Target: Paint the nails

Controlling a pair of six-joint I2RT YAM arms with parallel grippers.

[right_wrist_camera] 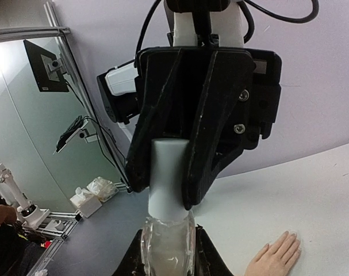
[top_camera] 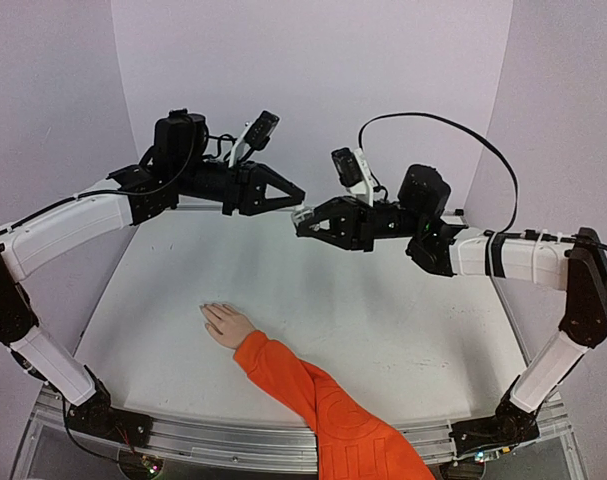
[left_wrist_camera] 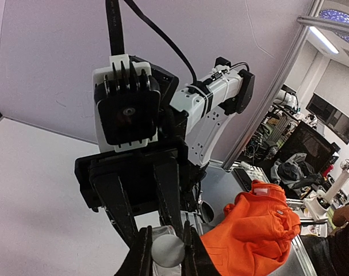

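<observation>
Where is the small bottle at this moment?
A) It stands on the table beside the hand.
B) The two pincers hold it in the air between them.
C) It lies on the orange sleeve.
B: above the table, the right pincer is shut on the bottle and the left pincer on its white cap; the hand lies apart below.

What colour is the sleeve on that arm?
Bright orange. The sleeve shows best in the top view, lying across the table.
</observation>
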